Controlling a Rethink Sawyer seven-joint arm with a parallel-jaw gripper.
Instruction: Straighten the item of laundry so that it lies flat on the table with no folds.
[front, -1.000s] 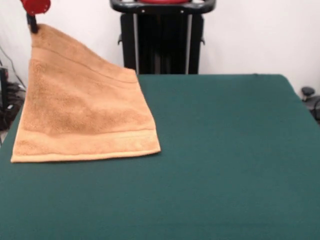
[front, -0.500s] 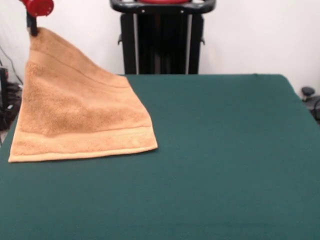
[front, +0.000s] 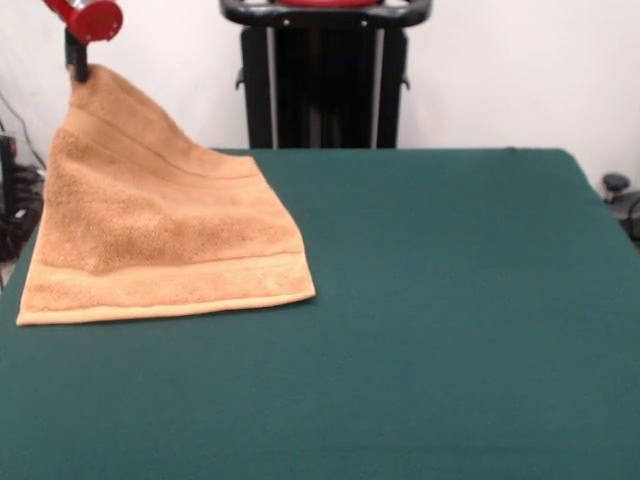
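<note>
The item of laundry is a light orange-tan towel (front: 165, 225) at the left of the dark green table (front: 430, 300). Its near hem, with a woven band, rests on the tabletop, while its far corner is lifted into a peak at the upper left. My gripper (front: 78, 68), black below a red part of the arm, is shut on that raised corner. The towel hangs taut from the grip and slopes down to the table, and the cloth hides the table's far-left corner.
A black pedestal (front: 322, 75) stands behind the table's far edge at centre. Cables and dark gear (front: 15, 200) lie off the table's left side, and a small dark object (front: 615, 185) sits beyond the right edge.
The gripper has shifted a little to the right with the towel's corner. Over the second, the towel's near hem slid slightly left on the table.
</note>
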